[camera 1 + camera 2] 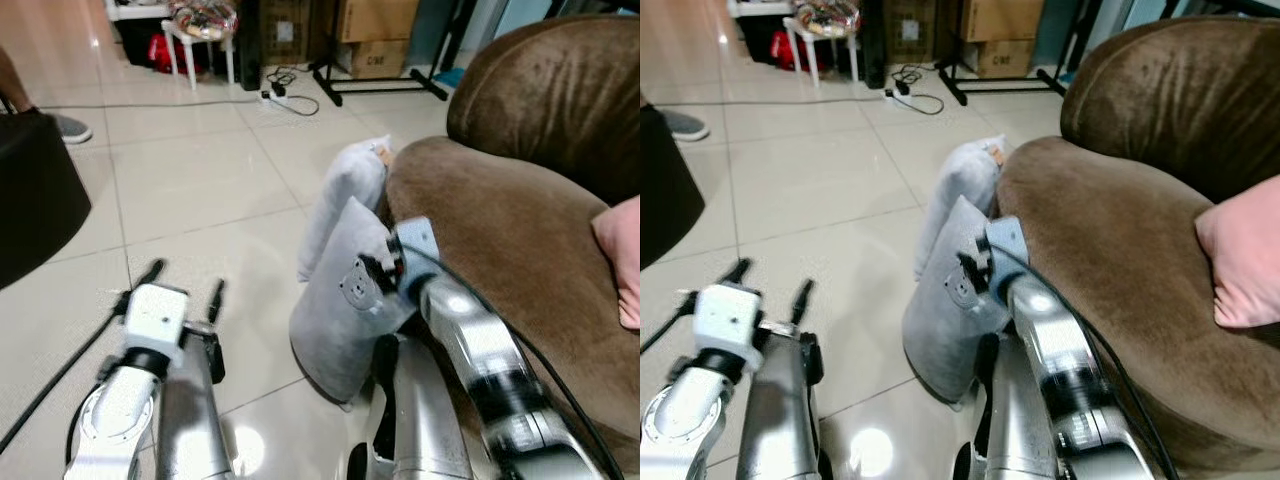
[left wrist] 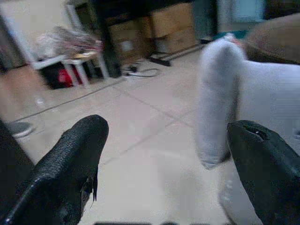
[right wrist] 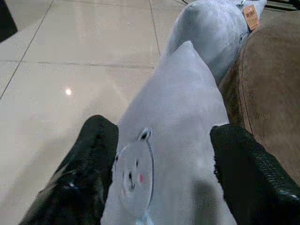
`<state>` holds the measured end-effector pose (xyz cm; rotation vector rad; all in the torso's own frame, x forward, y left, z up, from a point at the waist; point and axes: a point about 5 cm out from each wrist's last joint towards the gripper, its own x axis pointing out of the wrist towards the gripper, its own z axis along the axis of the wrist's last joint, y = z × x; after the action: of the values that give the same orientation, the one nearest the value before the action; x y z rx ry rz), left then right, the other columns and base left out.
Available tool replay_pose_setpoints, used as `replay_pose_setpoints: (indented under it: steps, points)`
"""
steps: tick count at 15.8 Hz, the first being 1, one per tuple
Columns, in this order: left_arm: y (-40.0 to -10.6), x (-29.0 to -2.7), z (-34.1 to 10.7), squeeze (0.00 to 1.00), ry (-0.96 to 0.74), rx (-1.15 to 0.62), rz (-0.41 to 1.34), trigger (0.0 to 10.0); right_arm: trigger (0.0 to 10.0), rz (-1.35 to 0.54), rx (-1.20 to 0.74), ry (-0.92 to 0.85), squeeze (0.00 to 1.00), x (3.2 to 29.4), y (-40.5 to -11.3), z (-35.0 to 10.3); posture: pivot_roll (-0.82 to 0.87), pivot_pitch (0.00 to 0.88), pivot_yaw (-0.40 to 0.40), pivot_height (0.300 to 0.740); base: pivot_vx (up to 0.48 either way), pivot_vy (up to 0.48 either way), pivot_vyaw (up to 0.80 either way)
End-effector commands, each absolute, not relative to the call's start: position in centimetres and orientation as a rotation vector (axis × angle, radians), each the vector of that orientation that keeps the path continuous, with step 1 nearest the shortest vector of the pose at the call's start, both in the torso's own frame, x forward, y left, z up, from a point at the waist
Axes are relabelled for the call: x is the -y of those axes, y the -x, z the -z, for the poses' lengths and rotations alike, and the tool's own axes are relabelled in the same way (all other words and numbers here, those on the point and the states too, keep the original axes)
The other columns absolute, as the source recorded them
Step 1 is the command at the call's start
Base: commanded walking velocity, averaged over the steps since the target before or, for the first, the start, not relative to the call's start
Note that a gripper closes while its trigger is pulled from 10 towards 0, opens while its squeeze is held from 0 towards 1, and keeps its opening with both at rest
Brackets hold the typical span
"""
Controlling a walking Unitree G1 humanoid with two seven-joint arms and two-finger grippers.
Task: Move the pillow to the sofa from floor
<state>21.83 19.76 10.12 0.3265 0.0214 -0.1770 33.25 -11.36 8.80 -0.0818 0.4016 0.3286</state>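
Right hand (image 3: 161,178) astride grey bear-print pillow (image 3: 183,108)

The nearer pillow (image 3: 183,154) is pale grey with a small bear face printed on it, white with a pink cheek; the pillow behind it (image 1: 345,190) is the same pale grey with an orange tag. The sofa (image 1: 520,230) is dark brown, its cushion (image 1: 1245,255) pink. The floor (image 1: 200,190) is glossy cream tile with thin grey grout lines
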Motion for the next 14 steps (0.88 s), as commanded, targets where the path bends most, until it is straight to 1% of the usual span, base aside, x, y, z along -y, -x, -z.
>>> replay_pose_setpoints:
  steps: [1, 3, 4, 5, 6, 9, 10, 11, 12, 13, 14]
  points:
    - [-21.7, -19.0, -10.1, 0.00, -0.312, -0.028, 0.257, 10.0, 10.0, -0.292, -0.425, 0.055, 1.00, 11.6, -33.7, -8.4, -0.03, 0.000, -0.096, 0.391, 0.000, 0.000, 0.00]
    - [-21.5, -18.9, -10.0, 0.00, -0.313, -0.043, 0.302, 10.0, 10.0, -0.264, -0.449, 0.036, 1.00, 11.1, -34.2, -8.0, -0.03, 0.000, -0.092, 0.391, 0.000, 0.000, 0.00]
    - [-21.4, -18.9, -10.0, 0.00, -0.322, -0.050, 0.318, 10.0, 10.0, -0.233, -0.465, 0.056, 1.00, 10.7, -34.6, -7.6, -0.02, 0.000, -0.089, 0.391, 0.000, 0.000, 0.00]
    - [-21.4, -19.0, -10.1, 0.00, -0.330, -0.051, 0.324, 10.0, 10.0, -0.202, -0.487, 0.094, 0.98, 10.6, -34.7, -7.1, -0.02, 0.000, -0.089, 0.391, 0.000, 0.000, 0.00]
    - [-21.3, -19.1, -10.1, 0.00, -0.337, -0.059, 0.335, 10.0, 10.0, -0.150, -0.532, 0.172, 0.00, 10.9, -34.6, -6.0, -0.01, 0.000, -0.088, 0.391, 0.000, 0.000, 0.00]
    - [-21.1, -19.2, -10.1, 0.00, -0.339, -0.064, 0.341, 10.0, 10.0, -0.069, -0.559, 0.202, 0.00, 11.7, -34.5, -5.2, 0.00, 0.000, -0.089, 0.391, 0.000, 0.000, 0.00]
    - [-21.0, -19.2, -10.0, 0.00, -0.338, -0.076, 0.353, 10.0, 10.0, -0.044, -0.580, 0.251, 0.00, 12.3, -34.3, -4.7, 0.00, 0.000, -0.092, 0.391, 0.000, 0.000, 0.00]
    - [-20.9, -19.2, -9.8, 0.00, -0.324, -0.099, 0.379, 10.0, 10.0, -0.073, -0.614, 0.254, 0.00, 12.2, -34.0, -4.1, 0.00, 0.000, -0.092, 0.391, 0.000, 0.000, 0.00]
    - [-20.8, -19.1, -9.7, 0.00, -0.316, -0.111, 0.395, 10.0, 9.5, -0.089, -0.630, 0.241, 0.00, 12.1, -33.8, -3.8, 0.00, 0.000, -0.092, 0.391, 0.000, 0.000, 0.00]
    - [-20.6, -18.9, -9.4, 0.00, -0.302, -0.136, 0.434, 10.0, 5.4, -0.110, -0.647, 0.240, 0.00, 11.9, -33.6, -3.4, 0.00, 0.000, -0.092, 0.391, 0.000, 0.000, 0.00]
    - [-20.4, -18.8, -9.3, 0.00, -0.298, -0.151, 0.460, 10.0, 0.5, -0.118, -0.656, 0.222, 0.00, 11.7, -33.4, -3.2, 0.01, 0.000, -0.095, 0.391, 0.000, 0.000, 0.00]
